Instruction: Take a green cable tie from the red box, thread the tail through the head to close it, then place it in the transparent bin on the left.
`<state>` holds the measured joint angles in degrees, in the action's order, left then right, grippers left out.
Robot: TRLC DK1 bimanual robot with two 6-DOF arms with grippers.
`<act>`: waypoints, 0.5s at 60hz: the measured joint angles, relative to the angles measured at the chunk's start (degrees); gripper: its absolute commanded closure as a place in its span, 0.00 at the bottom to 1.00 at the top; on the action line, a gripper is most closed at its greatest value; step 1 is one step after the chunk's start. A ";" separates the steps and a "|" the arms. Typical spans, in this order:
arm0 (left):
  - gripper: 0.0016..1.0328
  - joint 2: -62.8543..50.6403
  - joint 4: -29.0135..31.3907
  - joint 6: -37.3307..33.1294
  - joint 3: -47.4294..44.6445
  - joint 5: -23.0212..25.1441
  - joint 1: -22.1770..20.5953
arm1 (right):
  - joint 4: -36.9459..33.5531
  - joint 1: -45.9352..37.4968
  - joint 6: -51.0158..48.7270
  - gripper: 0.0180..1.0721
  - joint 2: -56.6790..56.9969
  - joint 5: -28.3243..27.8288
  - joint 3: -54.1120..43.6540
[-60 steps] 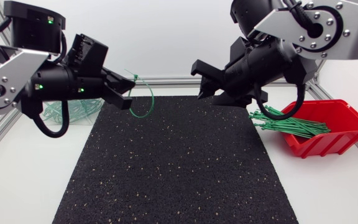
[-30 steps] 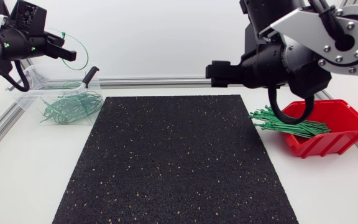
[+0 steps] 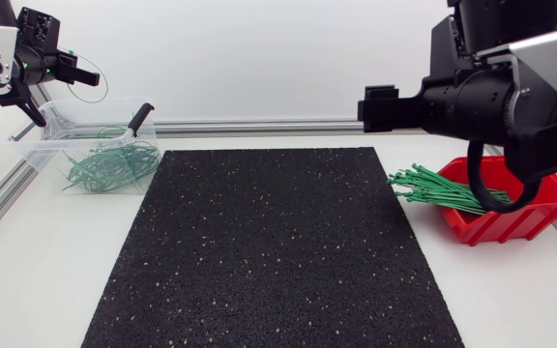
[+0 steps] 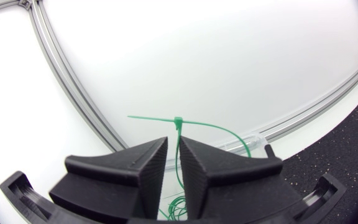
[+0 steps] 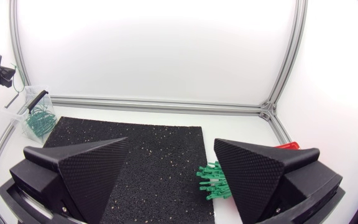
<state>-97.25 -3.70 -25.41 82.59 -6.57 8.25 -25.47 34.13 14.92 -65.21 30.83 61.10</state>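
Observation:
Above the back left corner of the transparent bin (image 3: 39, 147), my left gripper (image 3: 87, 73) is raised. A closed green cable tie (image 4: 178, 122) stands in the narrow gap between its fingers (image 4: 143, 163), its loop (image 3: 103, 85) hanging just beyond the tips. The gap is wider than the tie, so the gripper is open. Several looped green ties (image 3: 112, 164) lie in the bin. My right gripper (image 5: 169, 168) is wide open and empty, held high at the mat's far right corner, near the red box (image 3: 520, 208) of straight green ties (image 3: 443, 190).
A black speckled mat (image 3: 278, 251) covers the table's middle. A black clip (image 3: 140, 117) sits on the bin's right rim. An aluminium rail (image 3: 259, 126) runs along the table's back edge. Ties (image 5: 213, 182) stick out over the red box's left edge.
My left arm has carried the looped tie left and back over the bin, and its fingers have parted a little. My right arm has drawn back to the right and opened wide.

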 measured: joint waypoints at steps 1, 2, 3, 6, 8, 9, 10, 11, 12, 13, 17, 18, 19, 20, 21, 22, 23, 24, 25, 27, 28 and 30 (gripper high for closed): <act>0.31 -0.11 -0.07 -0.17 0.11 -0.44 0.00 | 0.00 0.00 -0.04 0.05 0.28 0.13 -0.13; 0.24 -0.24 -0.07 -0.22 0.24 -1.09 0.00 | -0.02 0.02 -0.22 0.05 0.61 0.17 -0.22; 0.17 -0.31 -0.07 -0.35 0.33 -1.55 0.00 | 0.00 0.02 -0.22 0.05 0.87 0.22 -0.35; 0.03 -0.42 -0.07 -0.39 0.39 -3.17 -0.02 | -0.04 0.02 -0.44 0.05 1.73 0.42 -0.55; 0.03 -0.42 -0.35 -0.39 0.39 -4.44 0.00 | -0.02 0.02 -0.63 0.05 2.38 0.52 -0.74; 0.03 -0.42 -0.48 -0.39 0.39 -4.94 0.00 | -0.07 0.02 -0.68 0.05 2.67 0.55 -0.83; 0.03 -0.42 -0.70 -0.37 0.39 -5.46 0.00 | -0.11 0.02 -0.92 0.05 3.06 0.52 -0.94; 0.03 -0.42 -0.72 -0.39 0.39 -5.77 0.00 | -0.11 0.02 -1.07 0.05 3.34 0.55 -1.05; 0.03 -0.42 -0.74 -0.39 0.39 -5.99 0.00 | -0.11 0.02 -1.29 0.05 3.65 0.55 -1.14; 0.03 -0.42 -0.81 -0.37 0.42 -6.03 0.00 | -0.17 0.04 -1.33 0.05 4.00 0.55 -1.22; 0.03 -0.42 -0.68 -0.39 0.42 -6.21 0.00 | -0.33 0.13 -1.70 0.05 5.03 0.57 -1.33; 0.03 -0.42 -0.63 -0.39 0.39 -6.21 -0.02 | -0.39 0.22 -1.73 0.05 5.31 0.57 -1.33; 0.03 -0.42 -0.46 -0.39 0.39 -6.19 -0.07 | -0.42 0.28 -1.77 0.05 5.55 0.59 -1.33; 0.03 -0.42 -0.28 -0.37 0.39 -6.21 -0.15 | -0.44 0.28 -1.97 0.05 5.79 0.57 -1.33; 0.03 -0.42 0.00 -0.37 0.42 -6.21 -0.22 | -0.42 0.31 -2.05 0.05 6.01 0.59 -1.33; 0.03 -0.39 0.26 -0.37 0.39 -6.21 -0.24 | -0.42 0.31 -2.19 0.05 6.21 0.59 -1.33; 0.03 -0.33 0.52 -0.37 0.39 -6.21 -0.33 | -0.42 0.31 -2.23 0.05 6.43 0.59 -1.33; 0.03 -0.24 0.90 -0.35 0.42 -6.21 -0.39 | -0.44 0.33 -2.58 0.05 6.67 0.59 -1.33; 0.03 -0.13 1.22 -0.28 0.39 -6.19 -0.46 | -0.44 0.33 -2.62 0.05 6.86 0.61 -1.33; 0.03 0.17 1.99 -0.13 0.39 -6.19 -0.50 | -0.42 0.31 -2.99 0.05 7.26 0.63 -1.33; 0.03 0.37 2.49 -0.13 0.39 -6.19 -0.59 | -0.42 0.24 -3.10 0.05 7.50 0.68 -1.33; 0.03 0.94 3.61 -0.11 0.39 -6.19 -0.83 | -0.42 0.15 -3.52 0.05 7.89 0.72 -1.33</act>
<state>-96.31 -0.10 -25.52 82.98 -12.75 7.42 -25.89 34.28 11.40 -57.32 31.55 59.77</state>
